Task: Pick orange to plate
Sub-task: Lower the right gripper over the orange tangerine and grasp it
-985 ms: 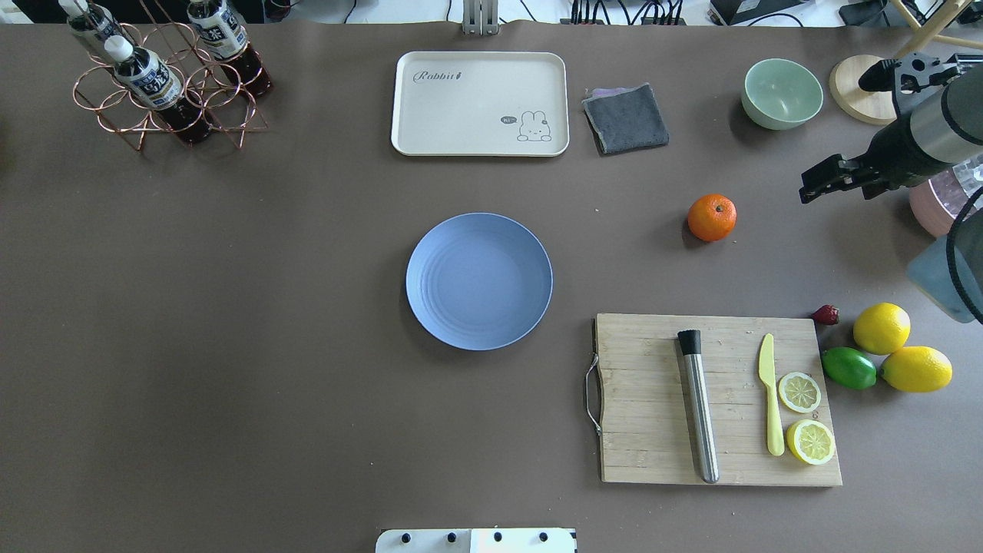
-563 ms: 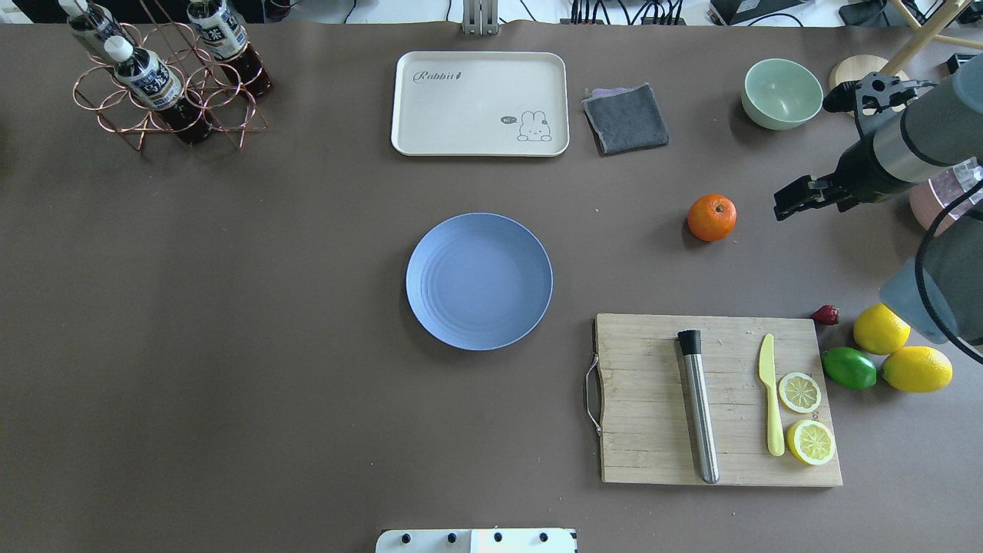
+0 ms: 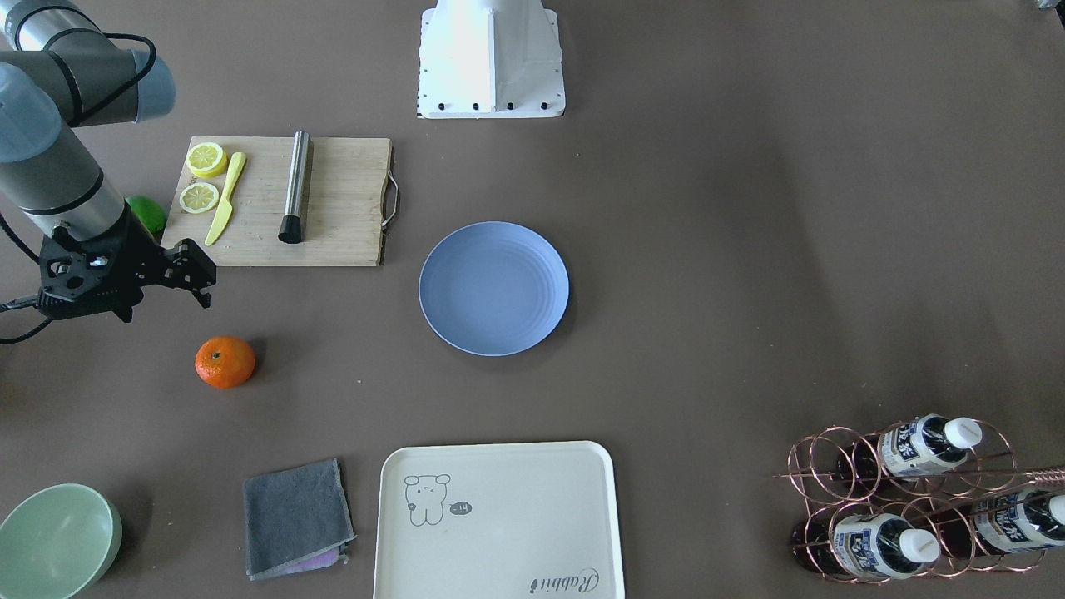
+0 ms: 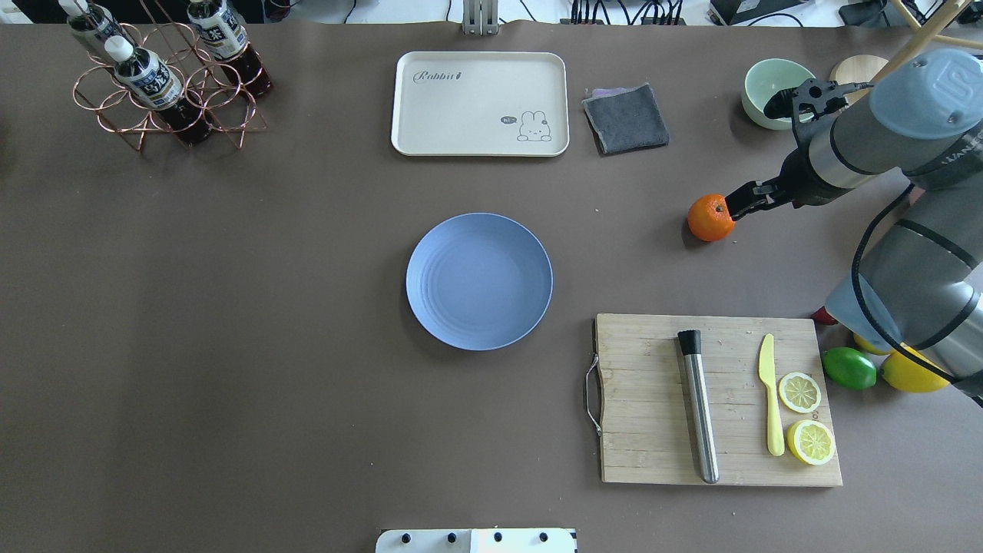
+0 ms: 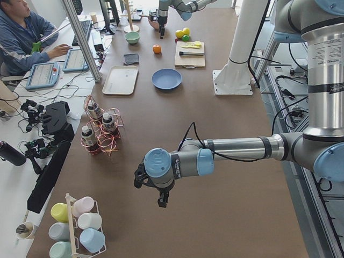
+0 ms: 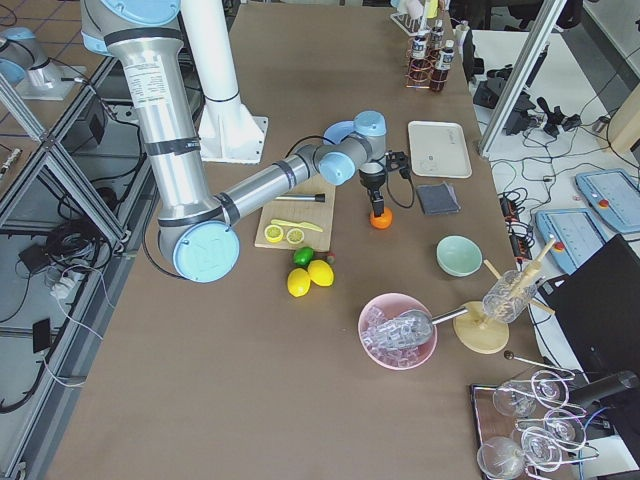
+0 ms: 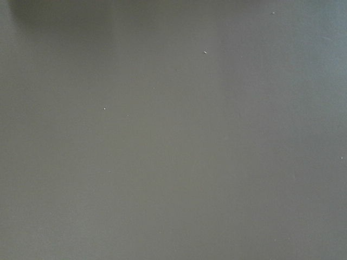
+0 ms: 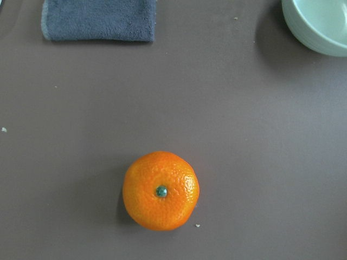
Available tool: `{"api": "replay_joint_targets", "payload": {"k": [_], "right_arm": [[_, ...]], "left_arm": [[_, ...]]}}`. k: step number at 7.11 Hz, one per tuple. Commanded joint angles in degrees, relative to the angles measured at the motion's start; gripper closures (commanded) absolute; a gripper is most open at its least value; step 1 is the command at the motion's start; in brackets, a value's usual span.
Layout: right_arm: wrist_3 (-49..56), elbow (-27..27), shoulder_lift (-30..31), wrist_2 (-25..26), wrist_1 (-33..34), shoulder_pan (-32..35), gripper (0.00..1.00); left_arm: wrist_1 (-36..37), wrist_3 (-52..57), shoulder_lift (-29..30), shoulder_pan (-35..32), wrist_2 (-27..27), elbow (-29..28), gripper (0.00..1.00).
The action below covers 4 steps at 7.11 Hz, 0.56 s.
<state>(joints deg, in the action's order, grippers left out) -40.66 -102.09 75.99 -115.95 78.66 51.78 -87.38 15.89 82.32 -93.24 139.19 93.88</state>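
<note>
The orange (image 4: 710, 218) lies on the brown table to the right of the blue plate (image 4: 478, 281), a good gap between them. My right gripper (image 4: 741, 201) hangs over the table at the orange's right edge, open and holding nothing. In the front-facing view the right gripper (image 3: 195, 279) sits apart from the orange (image 3: 225, 362). The right wrist view looks straight down on the orange (image 8: 161, 190), and no fingers show there. My left gripper (image 5: 161, 201) appears only in the exterior left view, high over bare table far from the plate (image 5: 166, 79). It holds nothing, but I cannot tell whether it is open or closed.
A wooden cutting board (image 4: 653, 399) carries a steel muddler (image 4: 697, 403), a yellow knife (image 4: 770, 403) and two lemon halves. A lime (image 4: 848, 368) and lemons lie beside it. A cream tray (image 4: 480, 104), grey cloth (image 4: 626, 117), green bowl (image 4: 768, 84) and bottle rack (image 4: 165, 84) line the far side.
My right arm has swung left from the table's right edge, and its gripper has come up to the orange. The orange and plate have not moved.
</note>
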Motion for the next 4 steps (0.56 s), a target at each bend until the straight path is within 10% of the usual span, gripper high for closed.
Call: {"api": "replay_joint_targets", "payload": {"k": [1,4], "right_arm": [[-4.3,2.2,-1.1,0.3,-0.3,-1.2,0.00],[-8.9,15.3,-7.7,0.2,-9.4,-2.0,0.00]], "left_arm": [[-3.0,0.0,-0.1,0.3,0.3,-0.1,0.02],[-4.6,0.0,-0.1,0.3,0.3,-0.1,0.02]]}}
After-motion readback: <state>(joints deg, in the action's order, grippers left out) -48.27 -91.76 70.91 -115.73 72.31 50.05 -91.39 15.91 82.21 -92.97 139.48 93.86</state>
